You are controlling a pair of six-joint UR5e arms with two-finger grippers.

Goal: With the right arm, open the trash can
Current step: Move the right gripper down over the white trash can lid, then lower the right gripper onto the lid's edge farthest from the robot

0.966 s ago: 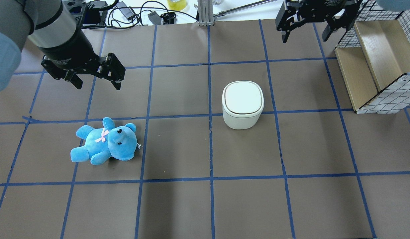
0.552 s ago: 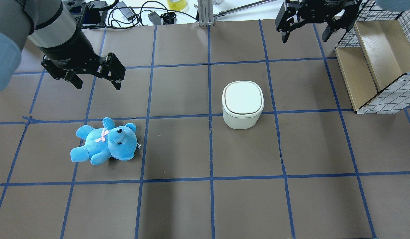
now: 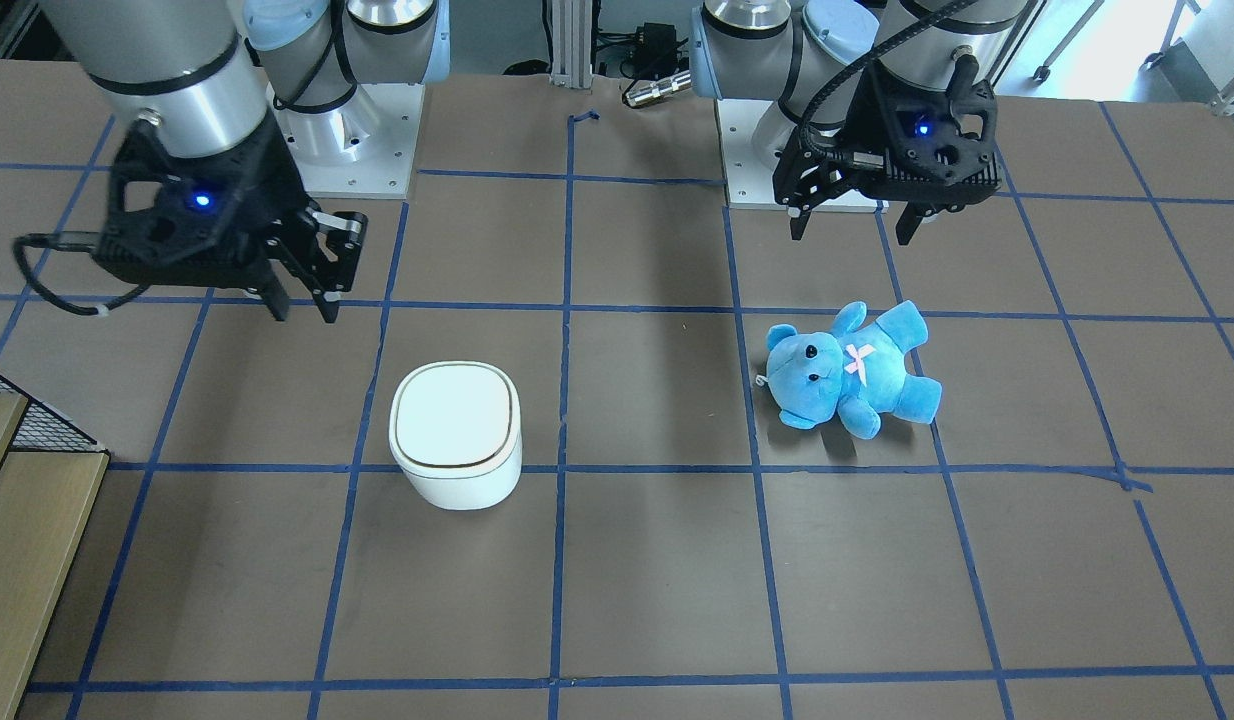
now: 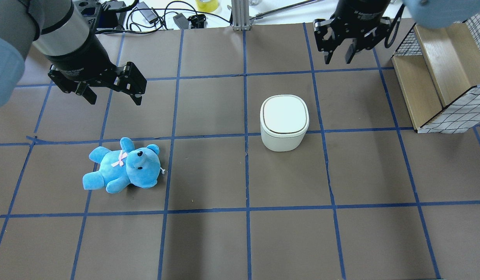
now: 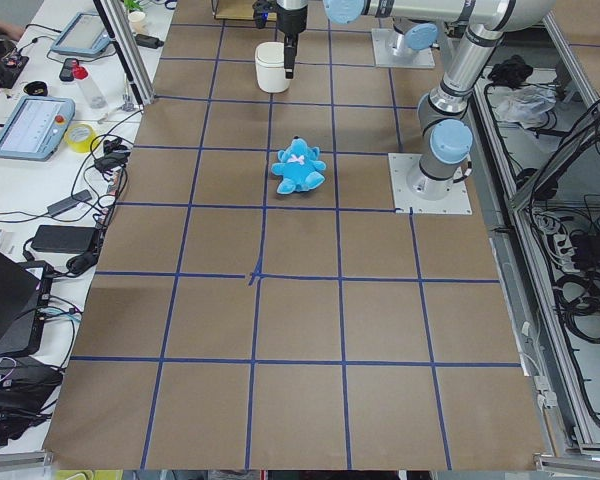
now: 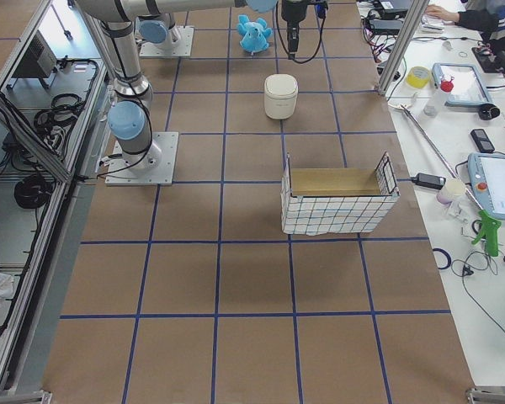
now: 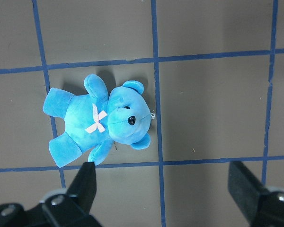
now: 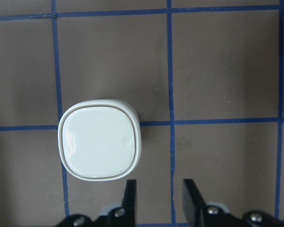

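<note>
Nothing's done yet: the bin (image 4: 284,122) sits on the desk (image 4: 209,175), lid shut. The right arm (image 4: 358,15) hovers beyond it, jaws narrowly parted, empty. The left arm (image 4: 69,42) has its jaws wide, empty.

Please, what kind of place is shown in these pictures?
Probably a robotics laboratory, not a home. The left arm and right arm are bolted to a table marked with a blue tape grid, and a side bench holds tablet-like control pendants.
</note>
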